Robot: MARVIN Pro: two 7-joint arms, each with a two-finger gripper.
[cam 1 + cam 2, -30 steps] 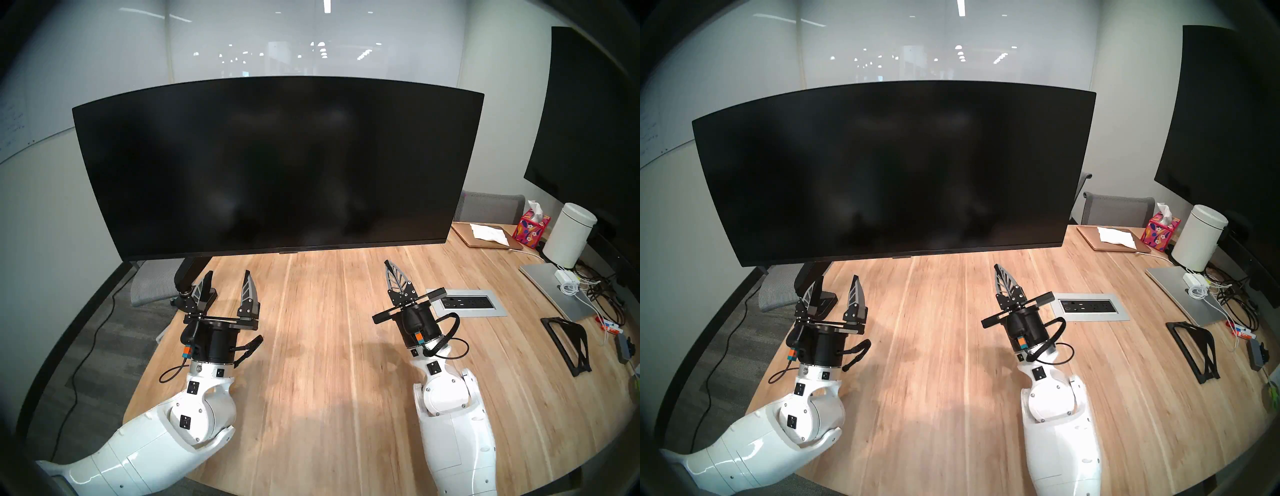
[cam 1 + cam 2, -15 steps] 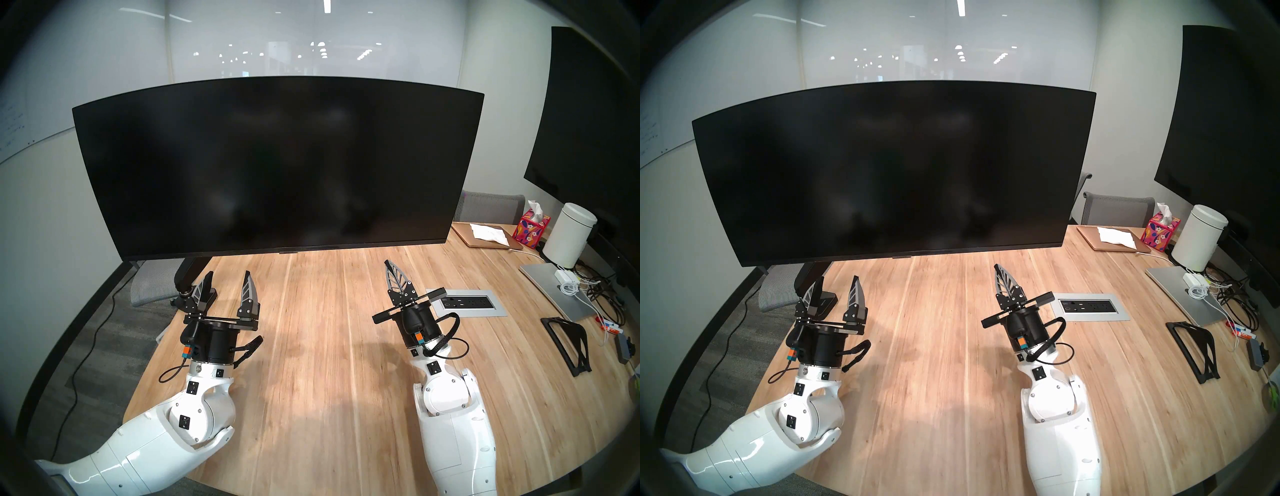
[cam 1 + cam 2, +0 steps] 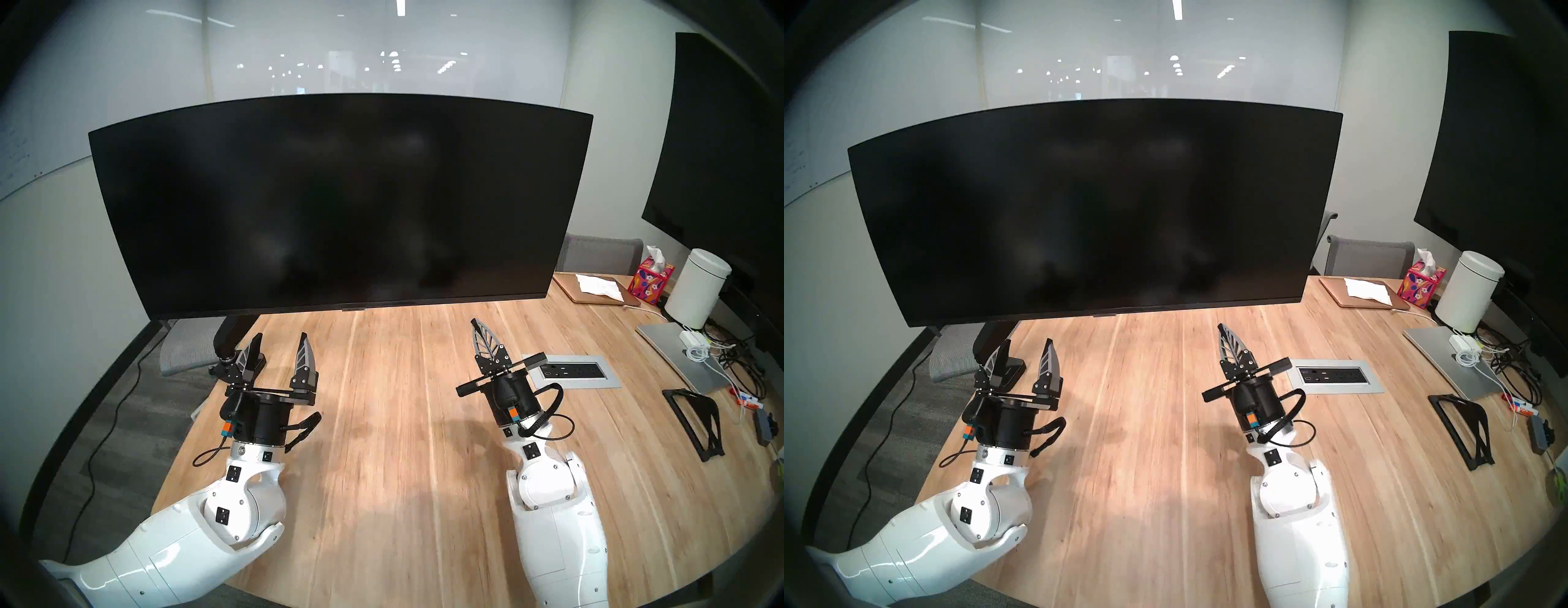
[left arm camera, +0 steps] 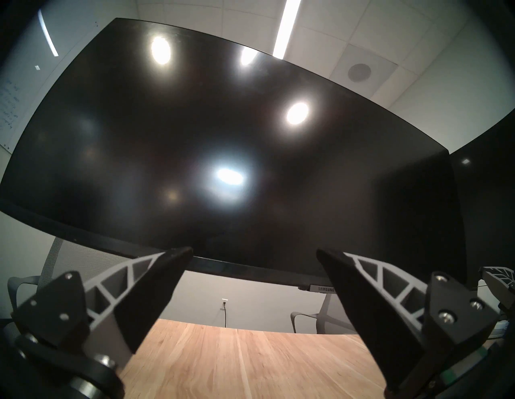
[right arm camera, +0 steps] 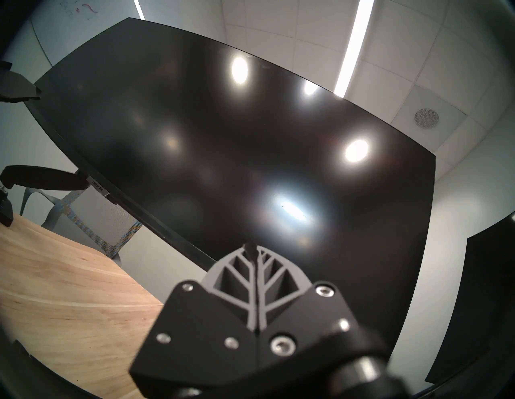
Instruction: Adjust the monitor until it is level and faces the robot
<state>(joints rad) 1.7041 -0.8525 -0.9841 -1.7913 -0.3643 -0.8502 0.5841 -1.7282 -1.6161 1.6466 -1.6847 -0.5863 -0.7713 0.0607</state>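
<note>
The monitor, a wide curved black screen, dark, hangs over the far side of the wooden table on a black arm. In the head views its right end sits slightly higher than its left. My left gripper is open and empty, just below and in front of the screen's lower left edge, not touching it. My right gripper is shut with nothing in it, pointing up toward the monitor's lower right part, apart from it.
A flat black wall screen hangs at the right. Along the table's right side lie a silver laptop, cables, a white canister, a tissue box, a black stand and an inset power panel.
My left forearm and wrist have shifted slightly to the left; its gripper stays about where it was. The right arm and the monitor have not moved.
</note>
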